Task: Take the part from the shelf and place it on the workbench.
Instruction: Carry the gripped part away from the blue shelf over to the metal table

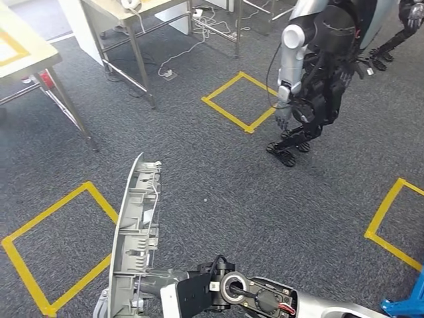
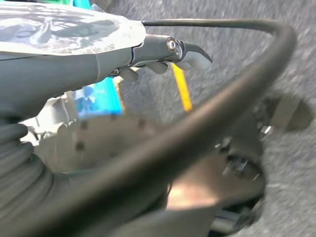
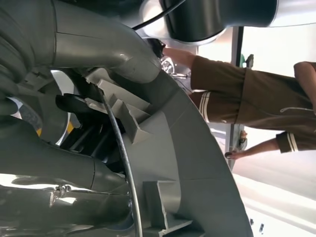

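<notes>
The part [image 1: 132, 225] is a long curved grey plastic panel with ribs and clips on its inner face. It stands upright low in the head view, over the carpet. My right hand [image 1: 169, 291] reaches in from the lower right and grips the panel's lower end. In the right wrist view the thick grey thumb [image 3: 93, 44] and the dark fingers [image 3: 74, 103] wrap around the ribbed panel [image 3: 186, 148]. My left hand [image 2: 111, 54] hangs over the carpet with its fingers stretched out and nothing in them.
A table with yellow tape [image 1: 20, 53] stands far left and another table [image 1: 125, 13] behind it. Yellow tape squares [image 1: 240, 99] mark the grey carpet. Another humanoid robot [image 1: 315, 73] stands upper right. A blue object [image 1: 407, 301] sits lower right. A person in brown [image 3: 253, 94] stands nearby.
</notes>
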